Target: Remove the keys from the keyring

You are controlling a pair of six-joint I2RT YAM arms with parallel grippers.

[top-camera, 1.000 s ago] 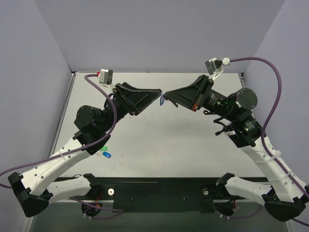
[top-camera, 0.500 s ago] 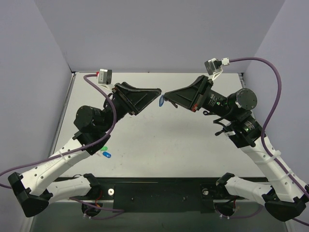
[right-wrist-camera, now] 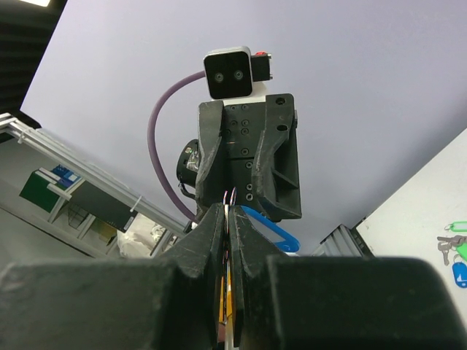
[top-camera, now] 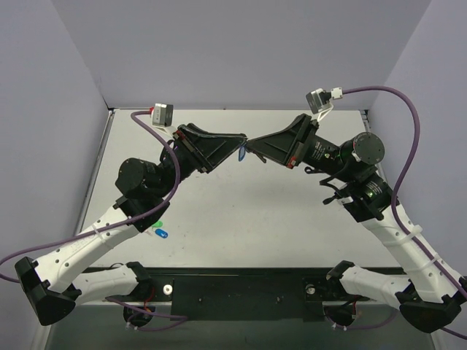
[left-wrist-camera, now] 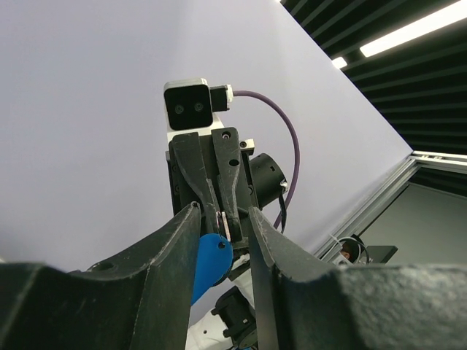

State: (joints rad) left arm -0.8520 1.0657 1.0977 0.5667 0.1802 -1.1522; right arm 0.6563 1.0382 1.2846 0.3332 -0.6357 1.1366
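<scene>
Both grippers meet in mid-air above the table's back middle. My right gripper (top-camera: 252, 146) (right-wrist-camera: 228, 211) is shut on the thin metal ring (right-wrist-camera: 228, 195) of the keyring. Its light-blue tag (right-wrist-camera: 271, 227) (top-camera: 241, 154) hangs just beyond the fingertips. My left gripper (top-camera: 237, 143) (left-wrist-camera: 222, 217) is open, its fingers on either side of the blue tag (left-wrist-camera: 210, 264) and ring (left-wrist-camera: 219, 221). The tag lies close to one left finger. A small silver piece (left-wrist-camera: 227, 227) sits at the ring. I cannot tell whether it is the key.
A bunch of green and dark blue tags (top-camera: 158, 229) lies on the white table (top-camera: 241, 211) near the left arm. It also shows at the right edge of the right wrist view (right-wrist-camera: 455, 257). Grey walls enclose the table on three sides.
Both wrists have shifted slightly. The blue tag has moved a little left, further in between the left fingers. The right grip on the ring is unchanged.
</scene>
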